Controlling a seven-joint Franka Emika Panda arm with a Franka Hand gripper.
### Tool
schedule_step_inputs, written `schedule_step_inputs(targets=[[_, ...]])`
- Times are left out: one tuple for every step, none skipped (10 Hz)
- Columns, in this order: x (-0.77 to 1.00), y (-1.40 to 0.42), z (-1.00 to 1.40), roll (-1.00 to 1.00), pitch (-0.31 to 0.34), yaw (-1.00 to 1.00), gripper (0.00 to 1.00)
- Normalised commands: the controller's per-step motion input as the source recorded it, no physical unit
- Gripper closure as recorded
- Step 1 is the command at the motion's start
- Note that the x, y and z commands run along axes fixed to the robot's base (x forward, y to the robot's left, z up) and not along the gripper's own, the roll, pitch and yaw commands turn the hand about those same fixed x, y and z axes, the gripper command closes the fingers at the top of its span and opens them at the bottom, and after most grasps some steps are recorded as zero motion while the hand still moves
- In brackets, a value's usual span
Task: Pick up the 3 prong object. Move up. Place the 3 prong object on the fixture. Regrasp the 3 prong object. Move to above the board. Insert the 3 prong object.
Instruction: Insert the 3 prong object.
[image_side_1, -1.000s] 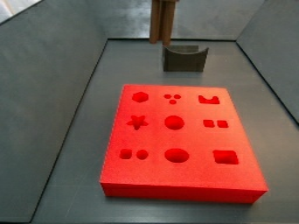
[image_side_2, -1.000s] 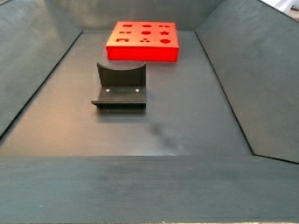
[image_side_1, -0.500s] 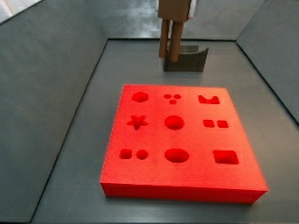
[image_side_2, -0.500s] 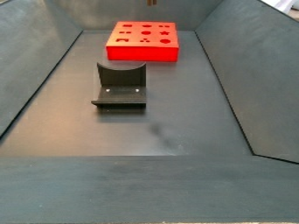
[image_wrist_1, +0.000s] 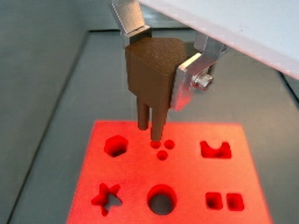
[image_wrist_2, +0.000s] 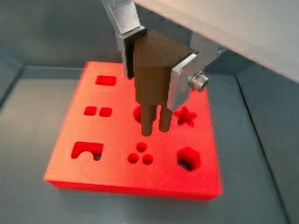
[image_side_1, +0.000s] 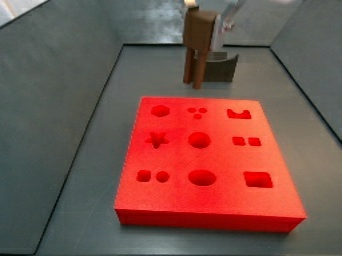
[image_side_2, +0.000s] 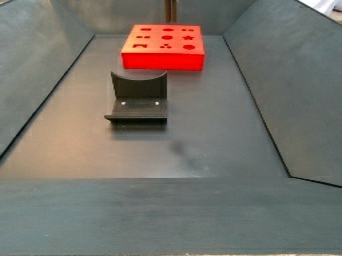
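The gripper (image_wrist_1: 162, 63) hangs in the air over the far end of the board (image_wrist_1: 187, 188), and its two silver fingers (image_wrist_1: 191, 80) squeeze the 3 prong object (image_wrist_1: 155, 74) between them. So the claw is closed on the brown piece, one flat plate on each side.

The 3 prong object (image_wrist_2: 156, 70) is held upright with its thin prongs pointing down at the red board (image_wrist_2: 117, 140). The prongs do not touch the board (there is clear space under their tips in both wrist views). In a wrist view the prong tips sit just above the group of three small round holes (image_wrist_1: 163, 149).

In a side view the brown piece (image_side_1: 199, 45) is at about 12 o'clock from the middle of the board (image_side_1: 214, 200), up above its far edge. The dark fixture (image_side_1: 219, 68) stands on the grey floor just behind it, at 12 o'clock from the board.

In a side view from the opposite end, the fixture (image_side_2: 136, 97) sits at 6 o'clock from the board (image_side_2: 163, 58), close to it but not touching. Only a thin bit of the prongs (image_side_2: 170, 10) shows at the top edge there.
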Motion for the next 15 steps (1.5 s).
schedule_step_inputs(targets=[[0.1, 0.05, -0.43, 0.0, 0.0, -0.97, 1.0], [0.01, 0.05, -0.43, 0.0, 0.0, -0.95, 1.0], [0.04, 0.05, -0.41, 0.0, 0.0, -0.93, 1.0], [0.07, 0.02, -0.36, 0.0, 0.0, -0.71, 1.0], [0.11, 0.0, -0.33, 0.0, 0.0, -0.48, 1.0], [0.31, 0.0, -0.22, -0.08, -0.039, -0.27, 1.0], [0.25, 0.01, -0.25, -0.05, -0.026, -0.21, 1.0], [0.14, 0.06, -0.35, 0.0, 0.0, -0.12, 1.0], [0.0, 0.12, -0.41, 0.05, 0.0, 0.0, 1.0], [0.0, 0.12, -0.4, 0.05, 0.0, 0.0, 1.0], [-0.07, 0.06, -0.37, 0.0, 0.0, 0.0, 1.0], [-0.04, 0.01, -0.35, 0.0, -0.014, 0.0, 1.0], [0.0, 0.0, -0.34, 0.0, 0.0, 0.0, 1.0], [0.39, -0.04, -0.35, 0.0, 0.016, 0.03, 1.0], [0.45, 0.0, -0.41, -0.03, 0.0, 0.05, 1.0]])
